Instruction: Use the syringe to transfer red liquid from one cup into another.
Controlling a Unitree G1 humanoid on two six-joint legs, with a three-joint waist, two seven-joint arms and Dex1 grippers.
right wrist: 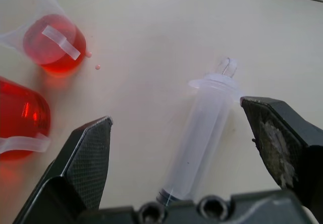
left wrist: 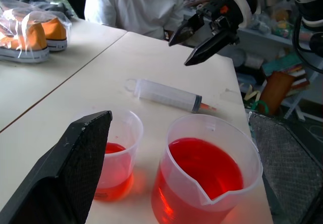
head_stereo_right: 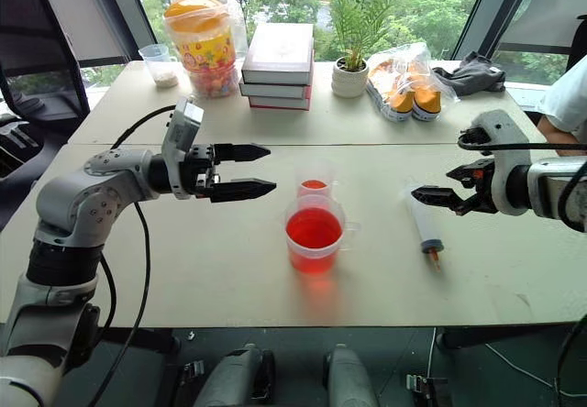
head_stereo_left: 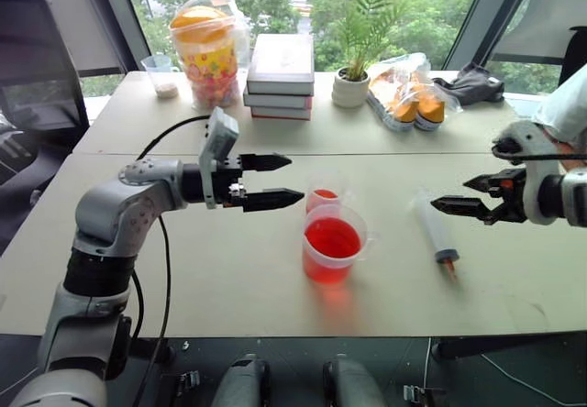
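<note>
The syringe (head_stereo_left: 434, 226) lies flat on the pale table, orange tip toward the front edge, to the right of the cups. The wide lipped cup (head_stereo_left: 332, 242) holds red liquid (left wrist: 204, 166). Just behind it stands the narrower cup (head_stereo_left: 323, 196) with a little red liquid. My right gripper (head_stereo_left: 449, 194) hovers open above the syringe (right wrist: 204, 138), whose barrel lies between its fingers (right wrist: 88, 153) in the wrist view, untouched. My left gripper (head_stereo_left: 295, 179) is open and level, pointing right, just left of the narrower cup and holding nothing.
At the back stand a snack jar (head_stereo_left: 207, 51), a stack of books (head_stereo_left: 281, 77), a potted plant (head_stereo_left: 351, 84), bagged shoes (head_stereo_left: 408, 95), a small clear cup with grains (head_stereo_left: 162, 75) and a dark cloth (head_stereo_left: 472, 84). A person in white (left wrist: 136, 7) sits at the right.
</note>
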